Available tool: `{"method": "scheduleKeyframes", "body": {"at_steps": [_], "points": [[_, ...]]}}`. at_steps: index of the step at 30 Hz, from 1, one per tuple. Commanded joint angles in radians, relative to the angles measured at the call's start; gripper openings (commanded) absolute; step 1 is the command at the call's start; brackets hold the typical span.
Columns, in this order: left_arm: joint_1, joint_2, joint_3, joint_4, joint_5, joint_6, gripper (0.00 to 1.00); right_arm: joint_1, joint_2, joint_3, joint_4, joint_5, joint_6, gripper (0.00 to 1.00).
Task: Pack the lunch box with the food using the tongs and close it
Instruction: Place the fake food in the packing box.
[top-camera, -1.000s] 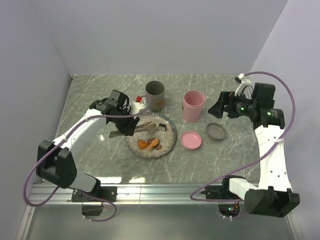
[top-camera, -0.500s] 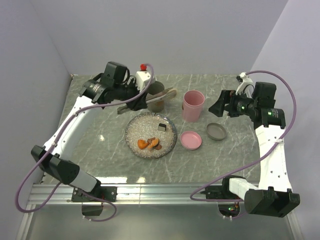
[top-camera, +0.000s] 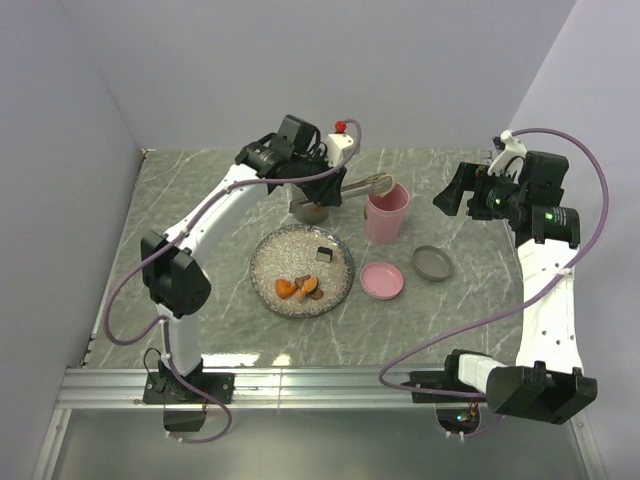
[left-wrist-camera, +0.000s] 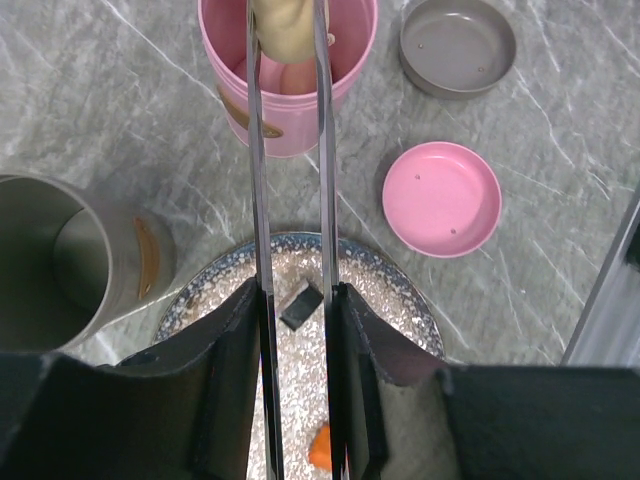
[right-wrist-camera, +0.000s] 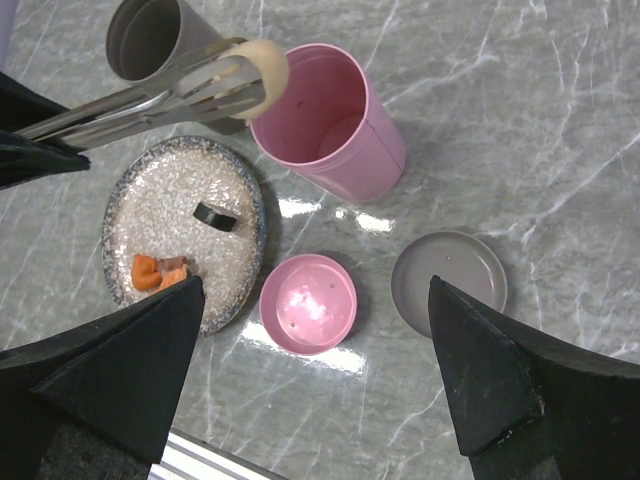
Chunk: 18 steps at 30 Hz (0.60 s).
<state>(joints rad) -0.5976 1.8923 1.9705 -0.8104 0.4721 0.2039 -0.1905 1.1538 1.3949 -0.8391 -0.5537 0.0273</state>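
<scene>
My left gripper (top-camera: 318, 186) (left-wrist-camera: 296, 296) is shut on the grey metal tongs (top-camera: 365, 186) (left-wrist-camera: 322, 150) (right-wrist-camera: 150, 100). The tongs' tips pinch a beige ball (left-wrist-camera: 283, 30) (right-wrist-camera: 262, 62) just over the mouth of the tall pink lunch box cup (top-camera: 387, 212) (left-wrist-camera: 290, 110) (right-wrist-camera: 335, 120). A pale pink piece (left-wrist-camera: 292, 76) lies inside that cup. Orange chunks (top-camera: 298, 288) (right-wrist-camera: 155, 270) and a dark cube (top-camera: 323, 254) (left-wrist-camera: 300, 304) (right-wrist-camera: 215, 215) are on the speckled plate (top-camera: 275, 262) (right-wrist-camera: 160, 195). My right gripper (top-camera: 448, 198) (right-wrist-camera: 315, 285) hangs open and empty, high above the lids.
A grey cup (top-camera: 310, 205) (left-wrist-camera: 60, 260) (right-wrist-camera: 150, 35) stands behind the plate, to the left of the pink cup. A pink lid (top-camera: 382, 280) (left-wrist-camera: 442, 198) (right-wrist-camera: 308, 303) and a grey lid (top-camera: 432, 263) (left-wrist-camera: 458, 45) (right-wrist-camera: 449, 275) lie upturned to the right of the plate.
The left arm lifted the tongs with the beige ball off the plate and swung them back and right, over the pink cup. The right arm rose slightly.
</scene>
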Motion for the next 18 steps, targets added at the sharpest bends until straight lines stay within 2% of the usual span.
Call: {"method": "scheduleKeyframes", "body": {"at_steps": [1,4,8,18], "points": [[-0.008,0.026,0.083,0.047,-0.009,-0.021,0.31,-0.012,-0.005,0.018,0.041,0.006,0.013,1.0],[-0.011,0.048,0.087,0.053,-0.001,-0.023,0.33,-0.012,-0.005,0.007,0.043,0.003,0.008,1.0],[-0.024,0.062,0.082,0.056,-0.01,-0.026,0.46,-0.012,0.003,0.006,0.046,-0.003,0.01,1.0],[-0.027,0.067,0.11,0.048,-0.018,-0.031,0.6,-0.013,0.011,0.007,0.044,-0.006,0.013,1.0]]}}
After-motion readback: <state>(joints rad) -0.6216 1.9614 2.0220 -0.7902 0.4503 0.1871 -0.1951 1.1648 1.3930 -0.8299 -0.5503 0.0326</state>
